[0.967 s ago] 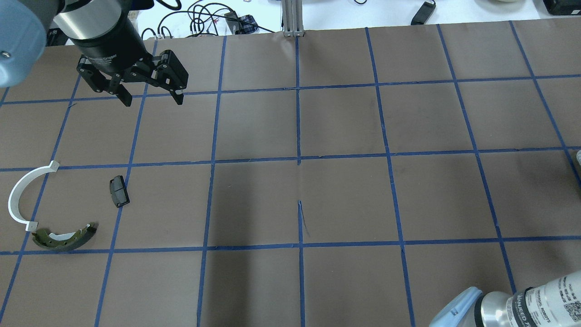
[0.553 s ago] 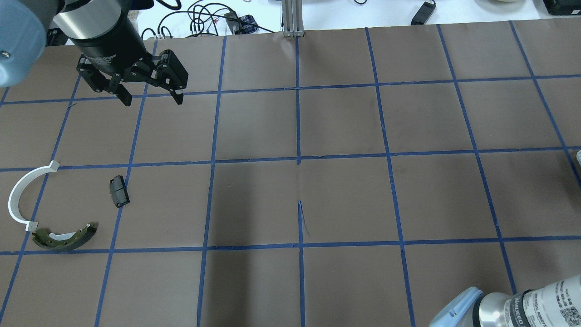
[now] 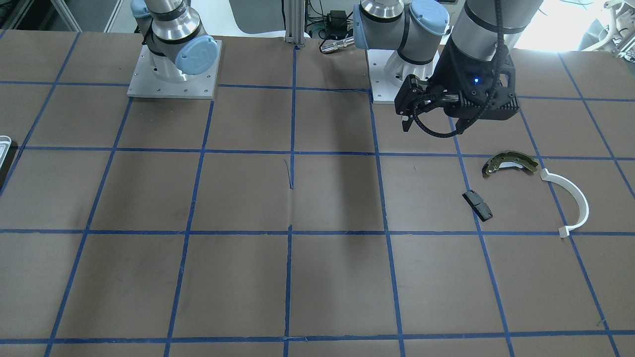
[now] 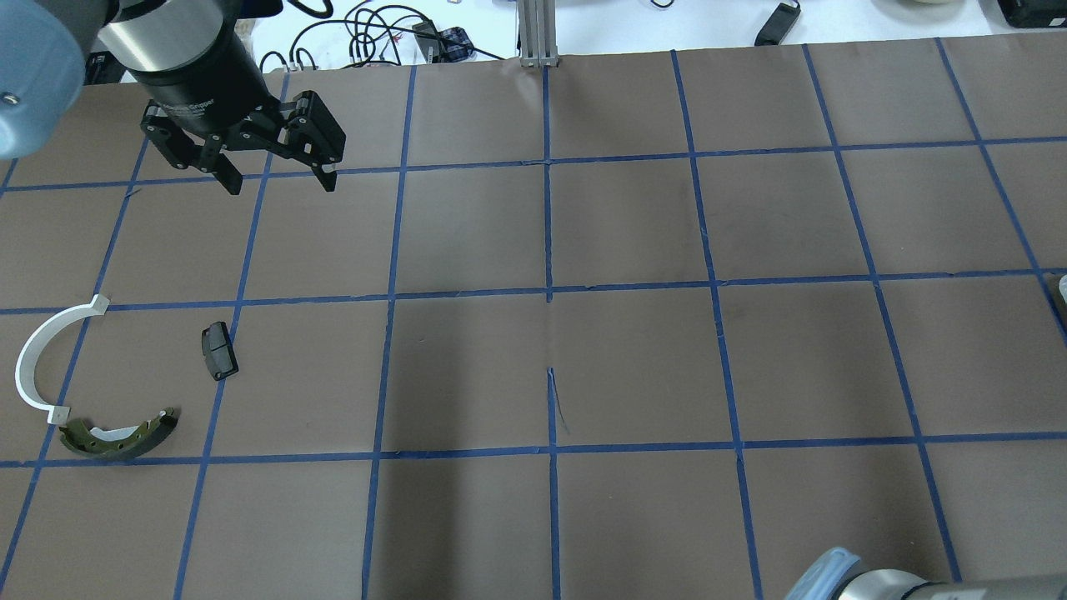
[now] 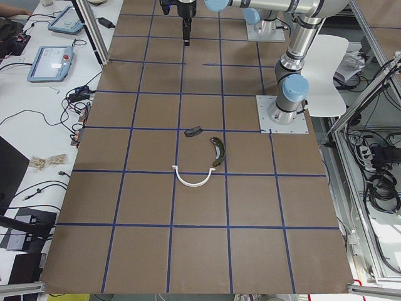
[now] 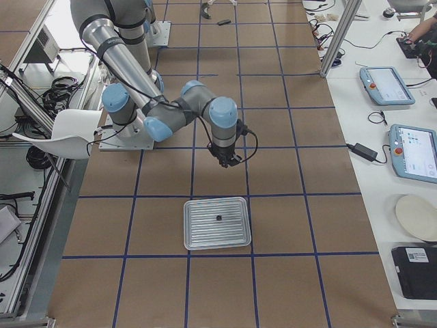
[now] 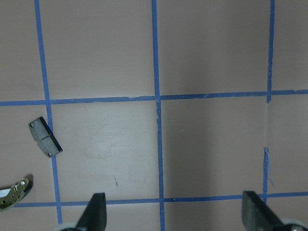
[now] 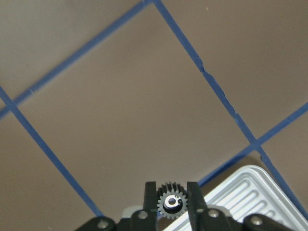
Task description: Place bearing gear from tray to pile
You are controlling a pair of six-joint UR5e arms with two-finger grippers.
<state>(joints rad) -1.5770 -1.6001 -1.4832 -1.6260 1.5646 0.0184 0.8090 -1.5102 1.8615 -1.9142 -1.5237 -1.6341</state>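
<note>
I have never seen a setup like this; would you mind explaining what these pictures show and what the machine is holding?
This is a robot with two arms bolted to a brown table. Four pictures come from fixed cameras: above, opposite and at each end; two come from cameras on the wrists. The left gripper hangs open and empty. On that side lie a curved brake shoe, a white arc and a black block. The right gripper is shut on a small gear, close to a metal tray.
</note>
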